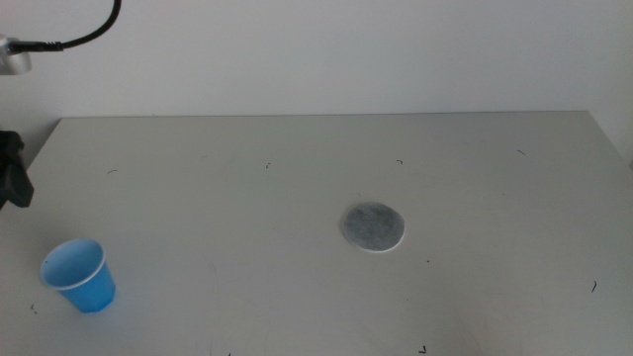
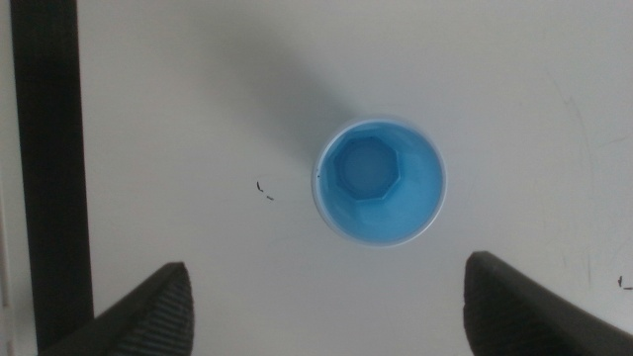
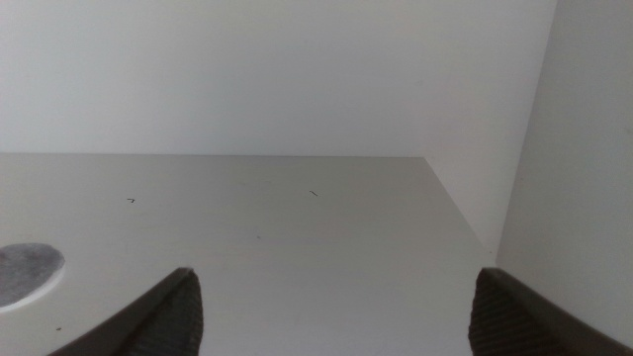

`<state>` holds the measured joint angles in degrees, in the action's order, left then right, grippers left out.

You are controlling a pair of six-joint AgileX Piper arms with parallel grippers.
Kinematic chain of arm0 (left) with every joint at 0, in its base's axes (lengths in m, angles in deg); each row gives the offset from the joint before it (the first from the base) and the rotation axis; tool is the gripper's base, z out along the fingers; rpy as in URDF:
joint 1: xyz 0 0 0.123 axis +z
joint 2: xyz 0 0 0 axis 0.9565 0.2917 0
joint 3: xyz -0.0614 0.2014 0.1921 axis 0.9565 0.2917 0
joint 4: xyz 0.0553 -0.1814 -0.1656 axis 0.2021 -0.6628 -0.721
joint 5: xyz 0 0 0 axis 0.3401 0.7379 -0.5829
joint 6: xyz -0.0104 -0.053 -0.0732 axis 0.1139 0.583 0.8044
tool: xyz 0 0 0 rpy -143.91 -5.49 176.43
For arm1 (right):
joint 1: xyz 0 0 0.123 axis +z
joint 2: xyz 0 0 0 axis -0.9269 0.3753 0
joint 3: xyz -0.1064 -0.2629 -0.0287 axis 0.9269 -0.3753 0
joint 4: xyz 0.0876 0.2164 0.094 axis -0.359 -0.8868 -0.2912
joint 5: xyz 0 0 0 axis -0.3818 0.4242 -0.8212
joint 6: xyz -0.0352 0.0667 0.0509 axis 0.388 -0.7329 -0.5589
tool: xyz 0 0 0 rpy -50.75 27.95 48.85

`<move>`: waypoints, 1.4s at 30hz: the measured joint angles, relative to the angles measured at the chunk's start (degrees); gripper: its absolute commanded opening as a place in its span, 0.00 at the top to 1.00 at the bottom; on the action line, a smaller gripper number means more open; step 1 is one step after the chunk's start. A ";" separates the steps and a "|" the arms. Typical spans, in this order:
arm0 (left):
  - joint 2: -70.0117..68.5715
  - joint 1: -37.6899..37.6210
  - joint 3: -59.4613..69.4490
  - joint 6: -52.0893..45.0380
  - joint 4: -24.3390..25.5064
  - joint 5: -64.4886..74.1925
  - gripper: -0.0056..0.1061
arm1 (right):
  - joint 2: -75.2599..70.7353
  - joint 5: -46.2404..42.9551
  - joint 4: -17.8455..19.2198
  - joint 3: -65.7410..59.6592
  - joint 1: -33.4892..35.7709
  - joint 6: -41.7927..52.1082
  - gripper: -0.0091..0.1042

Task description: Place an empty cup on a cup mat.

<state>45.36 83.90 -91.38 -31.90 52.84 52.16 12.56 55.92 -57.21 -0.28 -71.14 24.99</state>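
The blue cup (image 1: pixel 77 276) stands upright and empty near the table's front left corner. From above, the left wrist view shows the cup (image 2: pixel 381 183) and its blue inside. My left gripper (image 2: pixel 331 307) hovers over the cup, open, its two dark jaws spread wider than the cup and touching nothing. The grey speckled cup mat (image 1: pixel 373 226) lies flat near the table's middle, well to the right of the cup, with nothing on it. My right gripper (image 3: pixel 331 307) is open and empty, out of the middle view, and an edge of the mat (image 3: pixel 25 272) shows in its wrist view.
A dark part of the left arm (image 1: pixel 12 170) shows at the left edge of the middle view. A black cable with a metal fitting (image 1: pixel 15 54) hangs at the top left. A black strip (image 2: pixel 54 168) runs along the table's edge beside the cup. White walls bound the table's far side.
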 measured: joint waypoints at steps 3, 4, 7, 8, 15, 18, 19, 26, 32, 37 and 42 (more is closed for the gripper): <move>2.64 0.00 0.00 -0.81 -0.18 -0.18 0.01 | 0.00 0.00 0.00 0.00 0.00 0.00 0.09; 3.62 0.00 0.00 -0.94 -0.22 -0.24 0.01 | 0.00 0.00 0.00 0.00 0.00 0.00 0.09; 6.43 0.00 0.00 -1.06 -0.22 -0.37 0.01 | 0.00 0.00 0.00 0.00 0.00 0.00 0.09; 7.44 0.00 0.00 -1.06 -0.22 -0.42 0.01 | 0.00 0.00 0.00 0.00 0.00 0.00 0.09; 13.51 0.00 0.00 -1.46 -0.17 -0.93 0.01 | 0.00 0.00 0.00 0.00 0.00 0.00 0.09; 15.62 0.00 0.00 -2.01 -0.17 -1.23 0.01 | 0.00 0.00 0.00 0.00 0.00 0.00 0.09; 16.38 0.00 0.00 -2.13 -0.17 -1.38 0.01 | 0.00 0.00 0.00 0.00 0.00 0.00 0.09; 21.27 0.00 0.00 -2.33 -0.17 -1.69 0.01 | 0.00 0.00 0.00 0.00 0.00 0.00 0.09; 25.86 0.00 0.00 -2.94 -0.17 -2.87 0.01 | 0.00 0.00 0.00 0.00 0.00 0.00 0.09; 28.41 0.00 0.00 -3.32 -0.17 -2.98 0.09 | 0.00 0.00 0.00 0.00 0.00 0.00 0.09; 28.97 0.00 0.00 -3.42 -1.54 -3.47 0.44 | 0.00 0.00 0.00 0.00 0.00 0.00 0.09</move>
<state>74.33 83.90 -91.38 -35.32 51.30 48.68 12.56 55.92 -57.21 -0.28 -71.14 24.99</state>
